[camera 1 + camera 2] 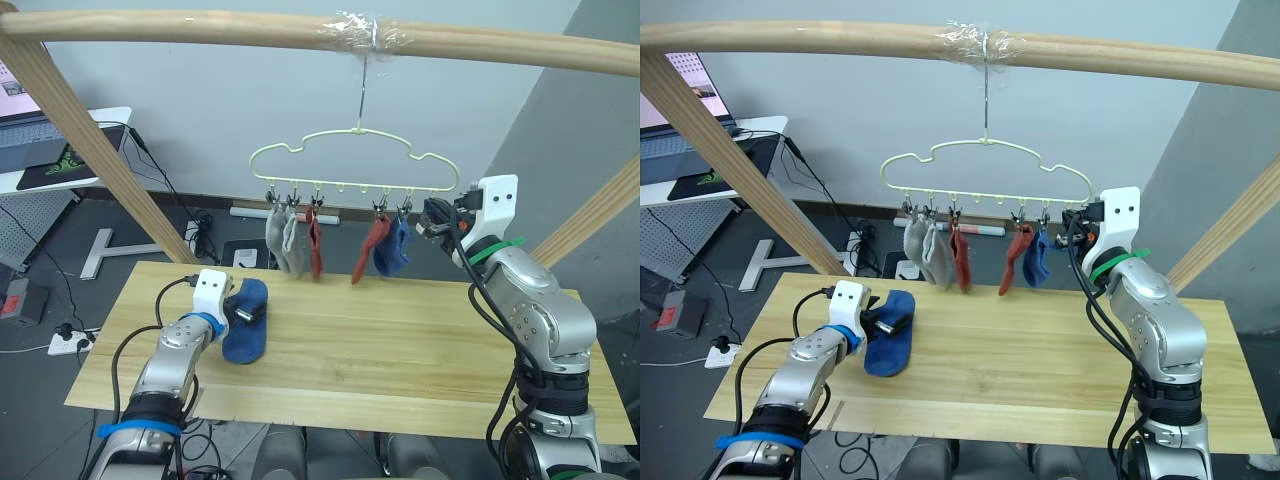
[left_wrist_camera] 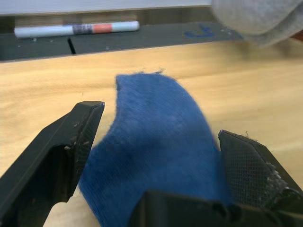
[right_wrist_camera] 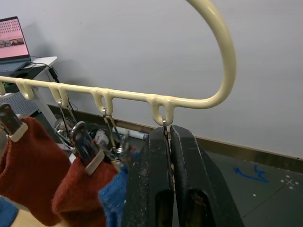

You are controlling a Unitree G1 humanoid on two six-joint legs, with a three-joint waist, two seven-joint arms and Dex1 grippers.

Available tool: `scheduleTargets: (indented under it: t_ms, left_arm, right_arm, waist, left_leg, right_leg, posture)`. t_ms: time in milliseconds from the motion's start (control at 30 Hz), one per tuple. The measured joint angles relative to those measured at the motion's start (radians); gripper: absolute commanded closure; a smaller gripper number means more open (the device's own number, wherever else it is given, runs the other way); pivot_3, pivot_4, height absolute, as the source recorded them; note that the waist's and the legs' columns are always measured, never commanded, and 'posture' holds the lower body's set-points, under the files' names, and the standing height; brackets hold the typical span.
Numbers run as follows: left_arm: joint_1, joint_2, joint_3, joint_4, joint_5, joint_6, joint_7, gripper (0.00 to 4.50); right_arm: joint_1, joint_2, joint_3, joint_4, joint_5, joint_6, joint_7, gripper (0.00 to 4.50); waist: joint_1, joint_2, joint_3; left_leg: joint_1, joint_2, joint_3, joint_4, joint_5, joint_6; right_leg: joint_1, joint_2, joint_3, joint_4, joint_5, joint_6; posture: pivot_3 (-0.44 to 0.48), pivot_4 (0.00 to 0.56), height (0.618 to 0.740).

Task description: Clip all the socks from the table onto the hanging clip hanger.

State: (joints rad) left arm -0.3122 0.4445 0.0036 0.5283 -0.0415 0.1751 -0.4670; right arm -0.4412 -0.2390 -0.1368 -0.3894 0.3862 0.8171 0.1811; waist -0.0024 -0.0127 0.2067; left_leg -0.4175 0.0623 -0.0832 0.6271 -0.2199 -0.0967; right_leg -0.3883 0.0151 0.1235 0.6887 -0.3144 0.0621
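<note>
A: Where's the last sock?

B: One blue sock (image 1: 247, 322) lies flat on the wooden surface (image 1: 400, 350), toward its left side and a bit to the far half. The left pincer (image 2: 161, 137) is right at it, fingers spread wide with the sock between them; one finger (image 2: 61, 151) sits on one side of the cloth and the other finger on the opposite side, not pinched in.

A: And the hanger?

B: The pale yellow-green clip hanger (image 1: 355, 160) hangs by its metal hook from the wooden pole (image 1: 200, 28), above the far edge of the surface. Five socks dangle from its clips: two light grey socks (image 1: 284, 240) at the left end, a rust-red sock (image 1: 316, 250) just beside them, then a gap, then a second rust-red sock (image 1: 368, 252) and a blue hanging sock (image 1: 394, 250) touching each other toward the right.

A: What is the right arm doing?

B: The right pincer (image 3: 169, 142) is raised at the hanger's right end. Its fingers are pressed together on the rightmost clip (image 3: 164, 124), the wire of which runs down between them just below the hanger's bar.

A: Anything else around?

B: A white desk (image 1: 70, 150) with a laptop (image 1: 20, 110) stands far left, behind the frame.
</note>
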Motion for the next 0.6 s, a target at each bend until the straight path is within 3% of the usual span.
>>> scheduleTargets:
  t_ms: [33, 133, 367, 567, 600]
  left_arm:
    - [-0.009, -0.006, 0.002, 0.021, -0.003, -0.004, -0.004, 0.02]
    - [-0.028, -0.008, 0.010, 0.060, -0.018, 0.007, -0.030, 0.63]
    - [-0.001, -0.014, 0.041, 0.021, -0.071, 0.085, -0.106, 2.64]
    - [0.069, -0.086, 0.012, -0.146, -0.134, 0.185, -0.184, 4.39]
    - [0.080, -0.104, -0.007, -0.180, -0.142, 0.202, -0.199, 4.48]
  right_arm:
    - [0.000, 0.000, 0.000, -0.002, 0.000, 0.004, -0.004, 4.50]
    - [0.000, -0.002, 0.000, -0.009, 0.001, 0.018, -0.006, 4.50]
    - [-0.001, -0.015, -0.013, -0.021, 0.011, 0.041, -0.007, 4.50]
    - [-0.032, -0.023, -0.059, -0.019, 0.052, 0.091, -0.010, 4.50]
    - [-0.044, -0.022, -0.071, -0.017, 0.066, 0.108, -0.014, 4.50]
  waist:
    - [0.000, 0.000, 0.000]
    - [0.000, 0.000, -0.001]
    - [-0.003, 0.006, -0.007]
    - [-0.002, 0.007, -0.007]
    - [-0.002, 0.007, -0.007]
  left_leg:
    - [0.000, 0.000, 0.000, 0.000, 0.000, 0.000]
    - [0.001, 0.000, 0.000, 0.000, 0.000, 0.000]
    - [0.002, 0.000, 0.000, 0.000, 0.000, 0.000]
    - [0.001, 0.000, 0.000, 0.001, 0.000, 0.000]
    - [0.001, 0.000, 0.000, 0.001, 0.000, 0.000]
  right_leg:
    - [0.000, 0.000, 0.000, 0.000, 0.000, 0.000]
    - [0.000, 0.000, 0.000, 0.002, 0.000, 0.000]
    - [0.001, 0.000, 0.000, 0.003, 0.000, 0.000]
    - [0.000, 0.000, 0.001, 0.003, 0.000, 0.000]
    - [0.000, 0.000, 0.001, 0.003, 0.000, 0.000]
  posture:
    - [0.079, 0.167, 0.740]
    - [0.079, 0.167, 0.740]
    - [0.068, 0.165, 0.740]
    - [0.066, 0.167, 0.740]
    - [0.061, 0.168, 0.740]
